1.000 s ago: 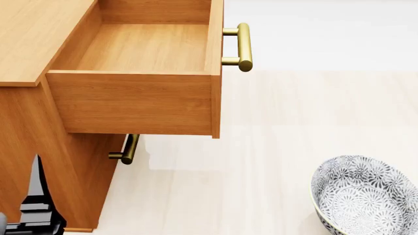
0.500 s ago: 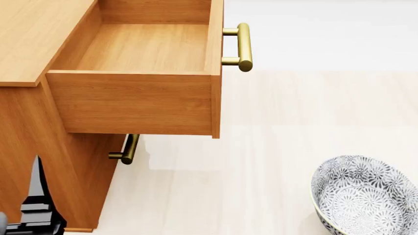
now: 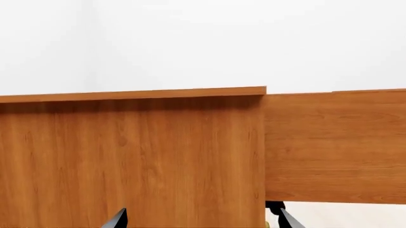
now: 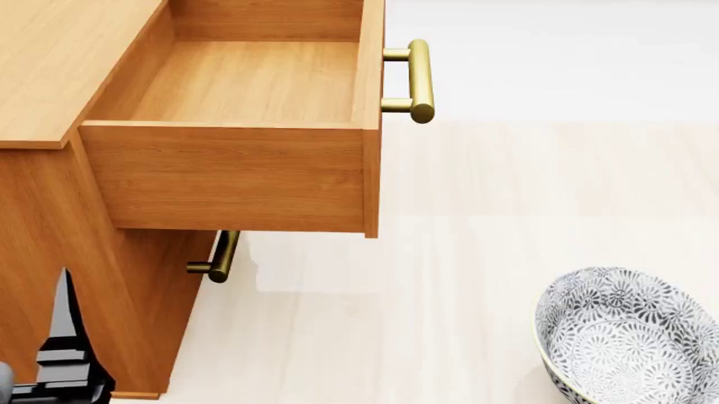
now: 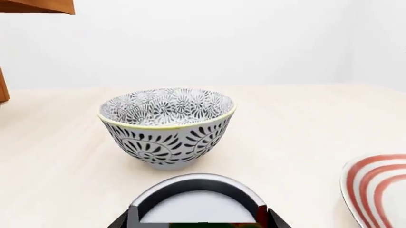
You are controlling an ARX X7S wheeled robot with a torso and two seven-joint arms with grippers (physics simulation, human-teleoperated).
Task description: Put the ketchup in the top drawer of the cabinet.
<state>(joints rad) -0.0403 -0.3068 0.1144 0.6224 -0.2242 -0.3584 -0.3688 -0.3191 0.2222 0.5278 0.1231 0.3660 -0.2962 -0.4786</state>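
Top drawer (image 4: 242, 126): pulled out, empty, ready to receive.
Ketchup (image 5: 198, 205): silver lid between right gripper (image 5: 198, 221) tips, near bowl (image 5: 166, 126); seemingly grasped.
Left gripper (image 3: 199, 219): jaws spread, idle beside cabinet (image 3: 133, 156).

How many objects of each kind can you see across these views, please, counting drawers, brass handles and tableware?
Drawers: 2, the open top drawer and the lower drawer, only its handle showing
Brass handles: 2, including the top one
Patterned bowls: 1
Red-striped plates: 1
Tin cans: 1
Total: 7
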